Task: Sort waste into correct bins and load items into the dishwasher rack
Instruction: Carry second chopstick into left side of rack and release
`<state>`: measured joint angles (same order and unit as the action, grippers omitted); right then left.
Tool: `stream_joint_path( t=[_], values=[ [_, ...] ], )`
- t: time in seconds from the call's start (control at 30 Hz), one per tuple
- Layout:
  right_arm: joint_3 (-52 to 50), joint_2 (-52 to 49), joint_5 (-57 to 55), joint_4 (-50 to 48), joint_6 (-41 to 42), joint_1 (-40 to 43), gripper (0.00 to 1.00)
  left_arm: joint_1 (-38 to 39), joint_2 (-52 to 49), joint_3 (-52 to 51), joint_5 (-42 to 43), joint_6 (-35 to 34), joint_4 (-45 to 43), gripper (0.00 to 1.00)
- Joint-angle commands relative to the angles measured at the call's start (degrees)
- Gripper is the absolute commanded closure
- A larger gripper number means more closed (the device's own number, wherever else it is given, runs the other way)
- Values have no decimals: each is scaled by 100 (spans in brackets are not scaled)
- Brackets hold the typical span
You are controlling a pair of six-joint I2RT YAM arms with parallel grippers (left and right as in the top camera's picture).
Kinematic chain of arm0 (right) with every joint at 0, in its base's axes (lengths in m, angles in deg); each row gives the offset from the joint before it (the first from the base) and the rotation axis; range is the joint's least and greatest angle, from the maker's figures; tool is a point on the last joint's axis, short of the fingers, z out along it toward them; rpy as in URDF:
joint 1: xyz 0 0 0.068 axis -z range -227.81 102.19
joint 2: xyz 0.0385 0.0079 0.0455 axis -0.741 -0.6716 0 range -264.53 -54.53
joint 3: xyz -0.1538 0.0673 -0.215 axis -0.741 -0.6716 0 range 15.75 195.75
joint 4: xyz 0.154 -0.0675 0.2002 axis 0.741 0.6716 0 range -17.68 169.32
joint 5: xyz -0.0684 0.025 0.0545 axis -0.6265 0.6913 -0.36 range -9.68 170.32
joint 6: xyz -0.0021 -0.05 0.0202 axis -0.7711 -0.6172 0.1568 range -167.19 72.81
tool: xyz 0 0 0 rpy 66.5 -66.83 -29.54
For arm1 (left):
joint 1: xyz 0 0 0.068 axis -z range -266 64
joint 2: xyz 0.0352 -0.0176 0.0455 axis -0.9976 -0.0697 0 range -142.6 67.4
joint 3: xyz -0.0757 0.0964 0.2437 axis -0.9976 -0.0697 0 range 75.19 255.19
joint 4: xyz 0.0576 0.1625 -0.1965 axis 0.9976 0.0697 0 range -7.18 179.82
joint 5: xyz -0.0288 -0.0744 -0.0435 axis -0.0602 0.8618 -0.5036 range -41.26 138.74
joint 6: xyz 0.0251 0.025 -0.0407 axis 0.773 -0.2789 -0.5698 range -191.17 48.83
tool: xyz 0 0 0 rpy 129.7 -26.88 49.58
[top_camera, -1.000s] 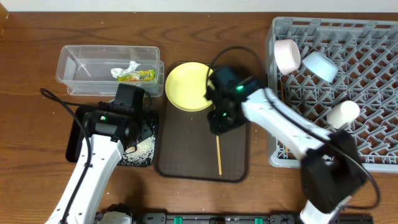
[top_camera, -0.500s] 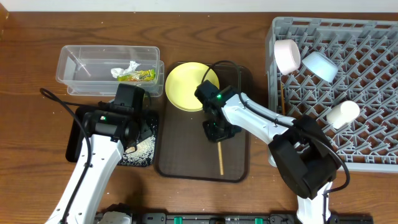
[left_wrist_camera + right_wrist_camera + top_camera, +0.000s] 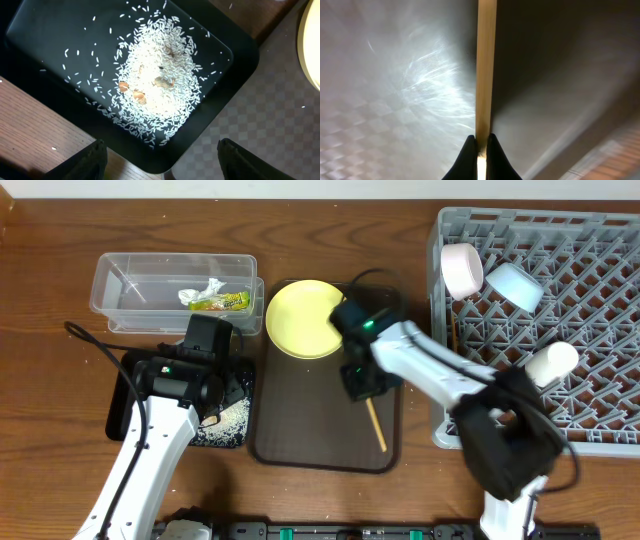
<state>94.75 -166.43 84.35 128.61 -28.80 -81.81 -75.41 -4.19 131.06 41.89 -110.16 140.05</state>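
Note:
My right gripper (image 3: 362, 384) is over the brown serving tray (image 3: 300, 448), shut on a thin wooden chopstick (image 3: 377, 426) that slants down to the right. In the right wrist view the fingertips (image 3: 480, 143) pinch the chopstick (image 3: 486, 65) partway along. The yellow plate (image 3: 303, 318) lies at the tray's top edge. My left gripper (image 3: 162, 165) hangs open above a corner of the black tray (image 3: 235, 55), which holds the rice scraps (image 3: 160, 85). The clear tub (image 3: 130, 290) holds the wrapper (image 3: 222, 303) and tissue (image 3: 208, 288). The grey rack (image 3: 590, 330) holds two bowls (image 3: 462, 268) and a cup (image 3: 552, 363).
The brown serving tray lies between the black tray (image 3: 228, 438) and the rack. My right arm's cable loops over the plate's right side. The light blue bowl (image 3: 514, 285) leans on the rack's pegs. Bare wood table (image 3: 60, 380) lies to the left.
My right gripper has closed on the chopstick, and the chopstick's free end has swung to the right. The left arm has stayed still.

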Motion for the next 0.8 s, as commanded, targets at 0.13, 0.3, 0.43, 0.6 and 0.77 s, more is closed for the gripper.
stream_joint_path(
  t=[0.13,0.3,0.43,0.6,0.77],
  values=[
    [131,1744,-101,37,-1209,1235,99,-28,-33,-33,-118,-11,39,26],
    [129,2306,-101,140,-1556,2164,99,-28,-33,-33,-118,-11,37,26],
    [103,2262,-72,319,-1552,2669,99,-28,-33,-33,-118,-11,37,27],
    [-11,1998,-57,437,-1552,2835,99,-28,-33,-33,-118,-13,37,26],
    [-55,1681,-57,435,-1547,2830,92,-28,-33,-33,-118,-11,39,26]
  ],
)
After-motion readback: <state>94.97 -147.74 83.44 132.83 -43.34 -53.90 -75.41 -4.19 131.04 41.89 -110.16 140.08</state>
